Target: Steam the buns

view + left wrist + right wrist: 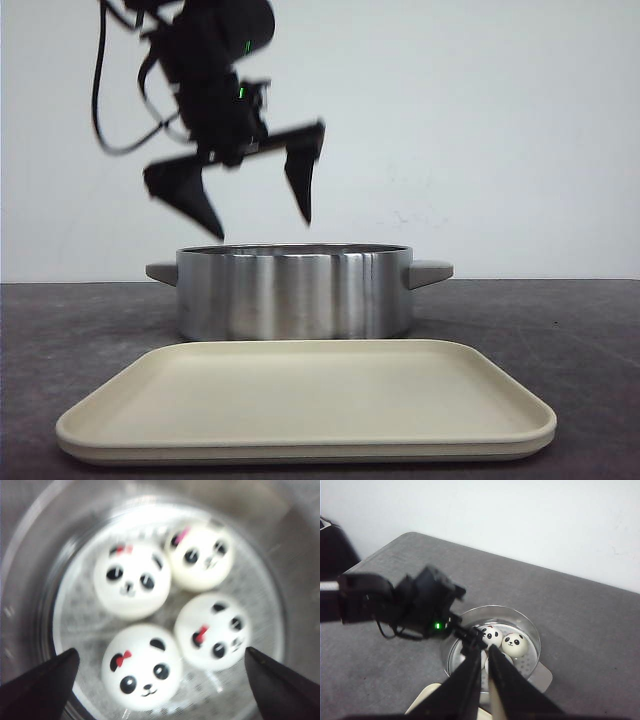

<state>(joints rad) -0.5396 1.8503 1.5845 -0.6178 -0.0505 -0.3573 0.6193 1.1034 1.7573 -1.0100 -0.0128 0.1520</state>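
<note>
Above pot (295, 290) rim, left hand (262, 207) spread empty, four buns (132, 580) below (clustered).

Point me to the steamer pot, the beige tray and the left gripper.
steamer pot (295, 295): front view, middle of its steel side wall.
beige tray (300, 395): front view, bare middle of its flat surface.
left gripper (262, 215): front view, midway between its open fingertips.

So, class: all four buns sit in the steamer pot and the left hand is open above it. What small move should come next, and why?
Probably lift the left hand clear: four buns already lie in the pot, and the tray is bare.
</note>
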